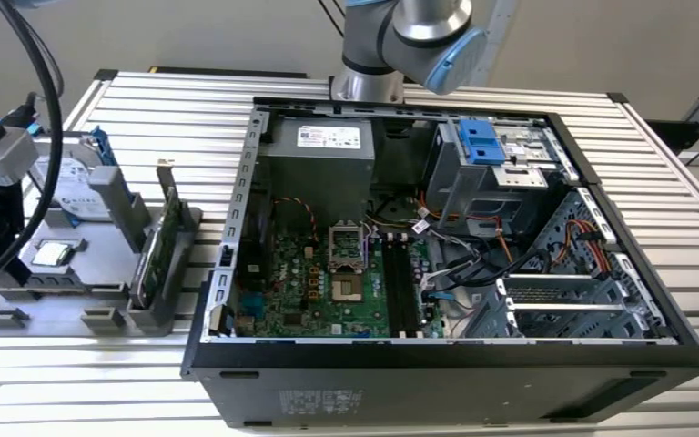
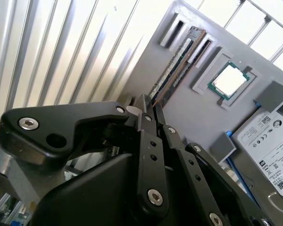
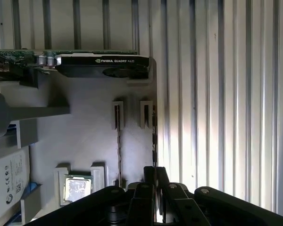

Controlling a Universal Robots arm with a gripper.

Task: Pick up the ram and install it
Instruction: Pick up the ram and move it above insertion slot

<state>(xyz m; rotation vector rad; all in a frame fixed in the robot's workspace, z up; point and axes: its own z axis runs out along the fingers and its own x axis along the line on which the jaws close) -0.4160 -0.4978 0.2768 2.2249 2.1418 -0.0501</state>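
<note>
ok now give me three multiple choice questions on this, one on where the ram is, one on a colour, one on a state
1. Where is the long, thin, dark ram stick?
A) standing on edge in the grey holder tray
B) lifted clear in the air
C) lying flat on the slatted table

2. What colour is the plastic drive bracket inside the black computer case?
A) red
B) blue
C) yellow

3. The case is:
A) closed, side panel on
B) open, green motherboard showing
C) wrapped in plastic

Answers:
1 B: both wrist views show it clear of the tray's slots, with the gripper closed on it.
2 B: it reads bright blue in the exterior view.
3 B: the board and cables lie exposed.
</note>
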